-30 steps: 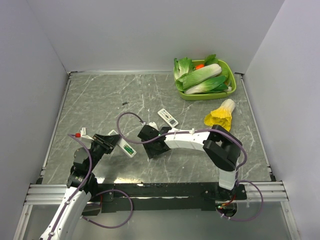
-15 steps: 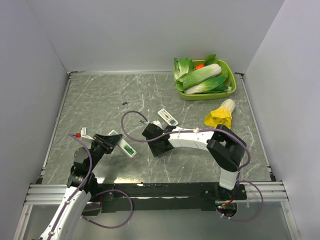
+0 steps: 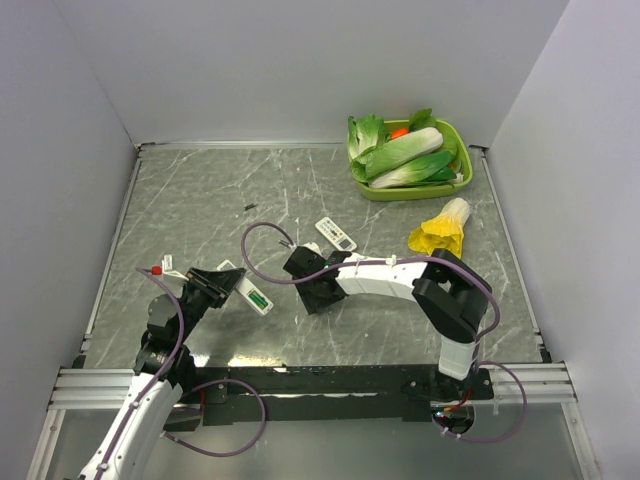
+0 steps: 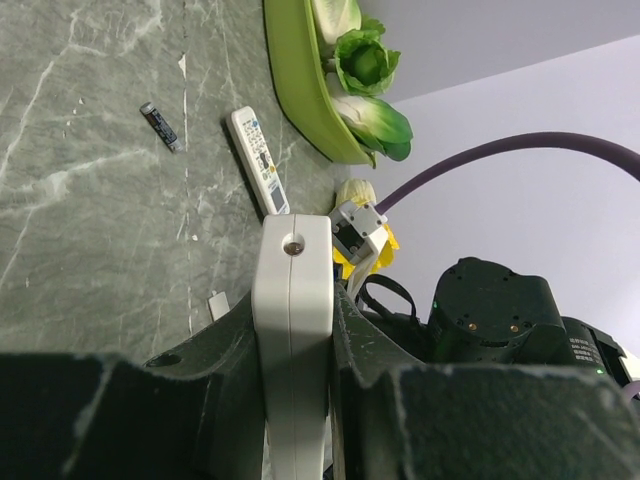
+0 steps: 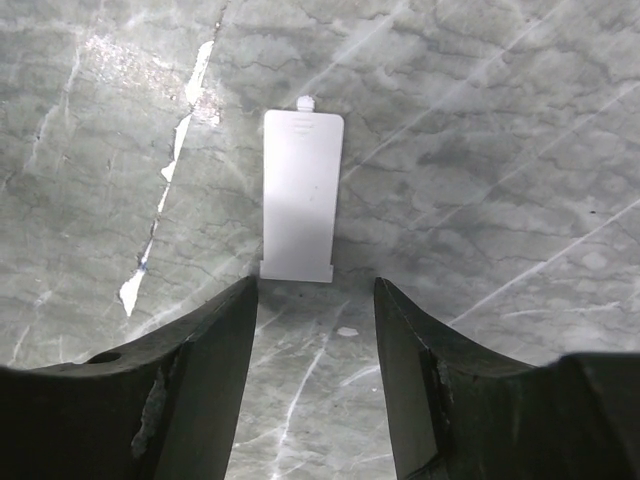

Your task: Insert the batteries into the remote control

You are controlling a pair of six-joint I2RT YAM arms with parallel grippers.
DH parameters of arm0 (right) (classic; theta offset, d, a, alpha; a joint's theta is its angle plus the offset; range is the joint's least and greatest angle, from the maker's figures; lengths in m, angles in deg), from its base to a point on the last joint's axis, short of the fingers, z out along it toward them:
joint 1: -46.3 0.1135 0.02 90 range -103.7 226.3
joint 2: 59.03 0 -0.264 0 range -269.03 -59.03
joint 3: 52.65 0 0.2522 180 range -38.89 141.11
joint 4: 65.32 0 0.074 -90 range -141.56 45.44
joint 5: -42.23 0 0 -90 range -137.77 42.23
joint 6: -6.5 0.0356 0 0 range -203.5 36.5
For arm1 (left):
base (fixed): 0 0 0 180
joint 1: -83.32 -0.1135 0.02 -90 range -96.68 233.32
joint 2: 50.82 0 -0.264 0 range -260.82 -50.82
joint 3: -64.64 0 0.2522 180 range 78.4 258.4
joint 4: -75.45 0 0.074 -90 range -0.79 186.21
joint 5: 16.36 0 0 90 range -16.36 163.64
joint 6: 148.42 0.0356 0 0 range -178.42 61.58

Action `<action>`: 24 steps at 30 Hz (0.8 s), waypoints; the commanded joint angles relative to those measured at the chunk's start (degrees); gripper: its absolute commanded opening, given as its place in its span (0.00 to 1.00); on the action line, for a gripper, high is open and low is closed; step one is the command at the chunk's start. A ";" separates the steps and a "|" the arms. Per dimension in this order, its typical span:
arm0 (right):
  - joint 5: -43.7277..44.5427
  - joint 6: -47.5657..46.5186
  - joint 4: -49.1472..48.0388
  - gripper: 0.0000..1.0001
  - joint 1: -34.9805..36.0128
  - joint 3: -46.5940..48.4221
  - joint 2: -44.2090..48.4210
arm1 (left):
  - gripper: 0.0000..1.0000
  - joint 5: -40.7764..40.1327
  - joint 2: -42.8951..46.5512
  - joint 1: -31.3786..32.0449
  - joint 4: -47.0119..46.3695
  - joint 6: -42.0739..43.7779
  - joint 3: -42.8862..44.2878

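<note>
Hands at one moment of battery loading. We see the left hand [image 3: 226, 285] closed narrowly on the remote control [image 4: 291, 300], its fingers [image 4: 238, 345] pressing the front and back faces. The remote juts rightward from this grip, and we cannot tell whether its free end rests on the worktop [image 3: 200, 200]. The batteries [image 3: 257, 298] show as a green patch in the remote's upturned back, near that free end.

The right hand [image 5: 312, 288] stands moderately wide and holds nothing. Its fingertips point down at the worktop, and a white battery cover [image 5: 300, 205] lies flat just ahead of the gap between them. We cannot tell whether they touch it.

The right arm [image 3: 385, 278] reaches in from the right, bringing its hand near the held remote. Beyond it lie a second remote with coloured buttons [image 3: 336, 235] and a small dark cylinder [image 4: 160, 125]. A green tray [image 3: 405, 192] of leafy vegetables sits at the far right, with a yellow-leaved vegetable [image 3: 440, 232] just beside it.
</note>
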 commanded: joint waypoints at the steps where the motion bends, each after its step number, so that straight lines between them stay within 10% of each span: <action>1: -0.20 2.68 1.59 0.55 0.65 1.98 -1.35 | 0.02 1.12 -0.08 0.05 -3.20 -0.86 -5.85; 24: -3.10 5.85 0.27 0.45 -0.41 3.57 -5.13 | 0.02 1.38 -0.08 0.05 -3.90 -1.65 -6.46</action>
